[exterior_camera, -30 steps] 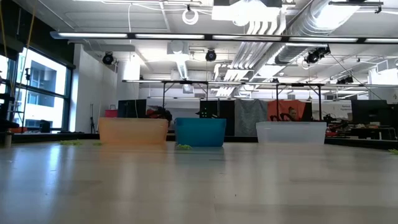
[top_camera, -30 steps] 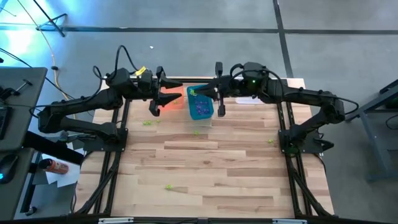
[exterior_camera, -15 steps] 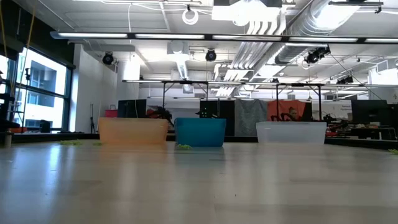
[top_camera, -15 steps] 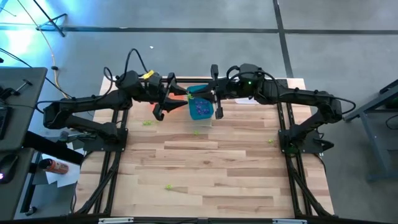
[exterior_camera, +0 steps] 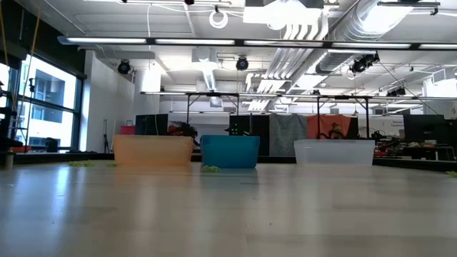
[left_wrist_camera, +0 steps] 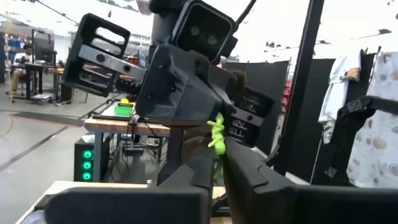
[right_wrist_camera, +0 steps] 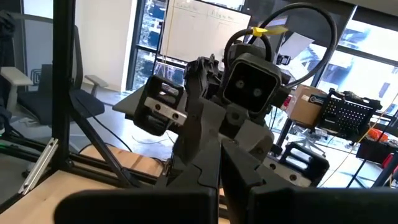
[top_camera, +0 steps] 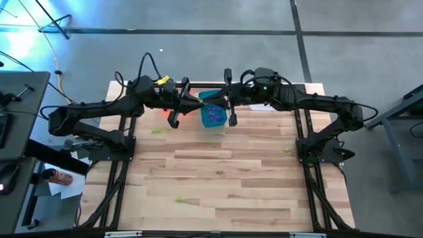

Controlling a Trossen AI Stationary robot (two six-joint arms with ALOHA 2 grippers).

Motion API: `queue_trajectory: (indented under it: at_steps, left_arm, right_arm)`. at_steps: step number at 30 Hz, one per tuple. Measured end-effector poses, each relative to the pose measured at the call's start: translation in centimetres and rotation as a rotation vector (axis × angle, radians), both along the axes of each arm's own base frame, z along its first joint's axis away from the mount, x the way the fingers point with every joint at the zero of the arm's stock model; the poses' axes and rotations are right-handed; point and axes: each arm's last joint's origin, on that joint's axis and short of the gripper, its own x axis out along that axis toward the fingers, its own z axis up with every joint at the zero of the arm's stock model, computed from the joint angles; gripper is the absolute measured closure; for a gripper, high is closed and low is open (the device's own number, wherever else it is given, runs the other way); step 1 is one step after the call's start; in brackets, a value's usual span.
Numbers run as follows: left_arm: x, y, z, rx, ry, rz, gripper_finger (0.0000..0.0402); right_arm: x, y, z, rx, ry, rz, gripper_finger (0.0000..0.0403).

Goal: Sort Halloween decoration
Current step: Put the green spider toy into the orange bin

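Both arms reach inward, left hand (top_camera: 192, 100) and right hand (top_camera: 221, 100) closed, tips nearly meeting.

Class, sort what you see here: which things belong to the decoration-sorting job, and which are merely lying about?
Job: yellow-green spidery plastic trinket pinched in left gripper; translucent orange bin; teal plastic bin; clear plastic bin.
Lying about: red can; white paper.

Orange bin (exterior_camera: 153, 150), teal bin (exterior_camera: 230, 151), clear bin (exterior_camera: 334, 152) on table (exterior_camera: 228, 214).

both arms reach over the teal bin (top_camera: 213, 114) at the bench's (top_camera: 225, 178) far edge; yellow-green trinkets (top_camera: 157, 130) lie scattered on the wood.
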Motion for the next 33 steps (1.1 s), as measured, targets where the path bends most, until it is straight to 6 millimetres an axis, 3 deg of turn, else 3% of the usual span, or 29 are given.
queue_trajectory:
  at_steps: [7,11,14,18,24,27,33]
  left_arm:
    - [-0.3,0.4,0.1,-0.017,0.003,0.004,0.0398]
    - [-0.9,1.0,0.2,-0.021,0.015,0.034,0.0400]
    - [-1.8,1.5,0.5,-0.015,0.030,0.067,0.0401]
    - [-2.7,2.2,0.3,-0.028,0.086,0.106,0.0401]
    - [-5.1,2.9,0.2,-0.014,0.192,0.251,0.0401]
    - [-6.3,2.9,0.1,-0.017,0.254,0.316,0.0401]
    - [-7.1,3.0,-1.0,-0.134,0.381,0.502,0.0401]
  right_arm:
    - [0.0,0.0,-0.1,0.015,0.017,-0.002,0.0403]
    - [0.0,-0.3,-0.2,0.145,0.036,-0.051,0.0396]
    - [-0.5,-0.9,-0.3,0.239,0.072,-0.121,0.0363]
    - [-1.4,-1.6,0.0,0.303,0.076,-0.253,0.0290]
    - [-3.7,-2.4,0.6,0.237,0.130,-0.455,0.0188]
    - [-5.0,-2.8,0.3,0.251,0.204,-0.555,0.0165]
    - [-6.6,-3.3,-0.1,0.314,0.298,-0.627,0.0160]
